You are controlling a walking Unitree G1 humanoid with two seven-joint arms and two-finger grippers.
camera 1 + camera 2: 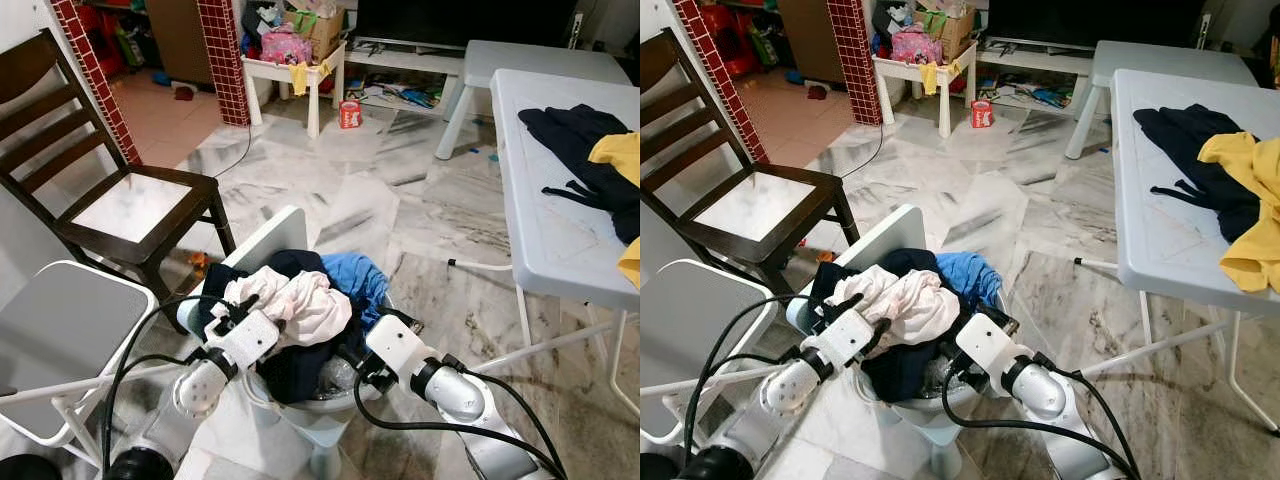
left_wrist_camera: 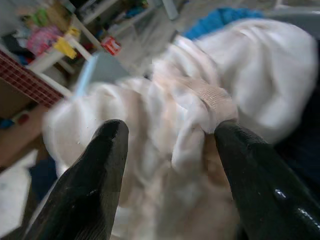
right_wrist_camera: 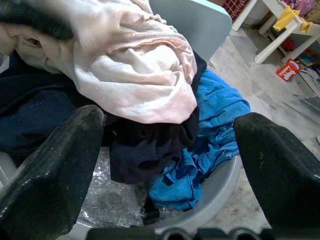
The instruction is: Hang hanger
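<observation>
Head views: both arms over round grey plastic laundry basket (image 1: 330, 425) heaped with clothes; no hanger visible.

Left wrist view: left gripper (image 2: 167, 145), fingers spread, straddles crumpled pale pink-white garment (image 2: 200, 100), touching it.

Right wrist view: right gripper (image 3: 167, 150), fingers spread wide, near bright blue cloth (image 3: 200, 150), dark navy garment (image 3: 145, 147) beside.

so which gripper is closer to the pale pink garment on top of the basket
Left. The left gripper is open with the pale pink garment between its fingers; the right gripper is open at the basket rim, short of it.
</observation>
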